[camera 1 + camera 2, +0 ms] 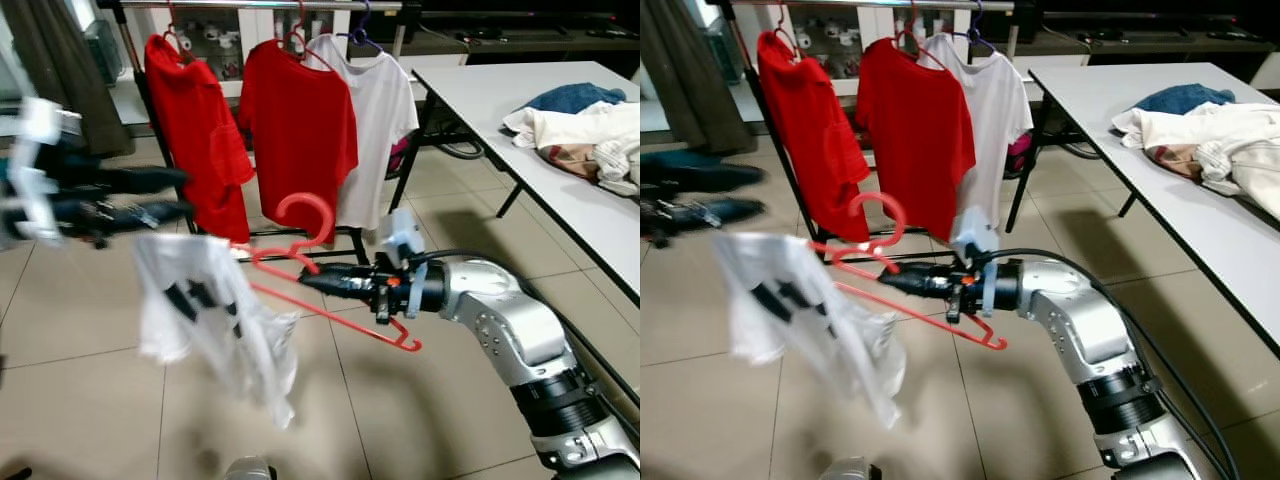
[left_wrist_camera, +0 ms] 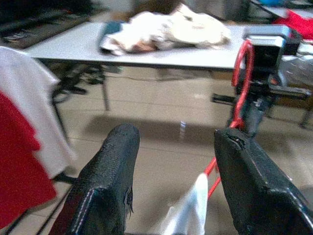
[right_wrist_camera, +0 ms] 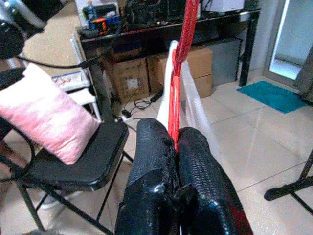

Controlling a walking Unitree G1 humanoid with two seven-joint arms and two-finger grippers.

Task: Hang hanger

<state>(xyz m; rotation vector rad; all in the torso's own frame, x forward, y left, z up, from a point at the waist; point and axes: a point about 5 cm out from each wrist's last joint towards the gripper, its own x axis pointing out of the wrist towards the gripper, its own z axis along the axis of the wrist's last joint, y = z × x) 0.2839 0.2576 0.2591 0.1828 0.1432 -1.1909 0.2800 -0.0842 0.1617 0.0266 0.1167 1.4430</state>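
A red plastic hanger point(image 1: 330, 314) carries a white shirt with black print point(image 1: 220, 320), which droops off its left end. My right gripper point(image 1: 310, 281) is shut on the hanger just below the hook; in the right wrist view the fingers point(image 3: 161, 147) pinch the red bar point(image 3: 182, 44). My left gripper point(image 1: 187, 193) hovers open and blurred at the left, above the white shirt and apart from it. In the left wrist view its fingers point(image 2: 112, 166) stand wide apart, with the hanger point(image 2: 242, 83) beyond them. The clothes rail point(image 1: 260, 5) runs across the top.
On the rail hang two red shirts point(image 1: 195, 130) point(image 1: 300, 120) and a white one point(image 1: 375, 110). A grey table point(image 1: 500, 85) with a pile of clothes point(image 1: 580, 125) stands at the right. A chair with a pink cushion point(image 3: 46, 120) shows in the right wrist view.
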